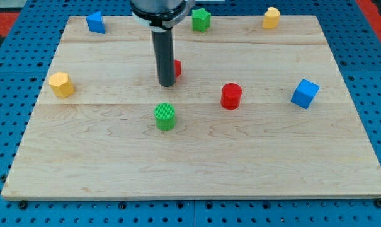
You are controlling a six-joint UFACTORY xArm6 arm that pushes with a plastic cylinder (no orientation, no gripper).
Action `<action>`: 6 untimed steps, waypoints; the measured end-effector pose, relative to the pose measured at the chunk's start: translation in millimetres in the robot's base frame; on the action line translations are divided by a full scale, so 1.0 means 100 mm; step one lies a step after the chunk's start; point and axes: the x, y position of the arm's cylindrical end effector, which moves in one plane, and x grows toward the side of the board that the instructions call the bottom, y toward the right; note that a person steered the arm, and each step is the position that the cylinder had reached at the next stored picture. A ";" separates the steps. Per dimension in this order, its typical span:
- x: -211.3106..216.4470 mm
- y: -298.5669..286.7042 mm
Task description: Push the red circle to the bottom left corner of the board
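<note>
The red circle [231, 96] is a short red cylinder standing right of the board's middle. My tip [167, 84] rests on the board, up and to the left of it, about a hundred pixels away. A second red block [177, 68] sits right behind the rod and is mostly hidden, so its shape cannot be made out. The rod comes down from the view's top.
A green circle [165, 116] stands just below my tip. A yellow block [61, 84] is at the left edge, a blue block [96, 22] top left, a green star [201, 19] top middle, a yellow block [271, 17] top right, a blue cube [305, 93] at right. The wooden board [190, 164] lies on a blue pegboard.
</note>
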 end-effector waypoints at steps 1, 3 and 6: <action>0.00 0.37; 0.00 0.39; 0.03 0.79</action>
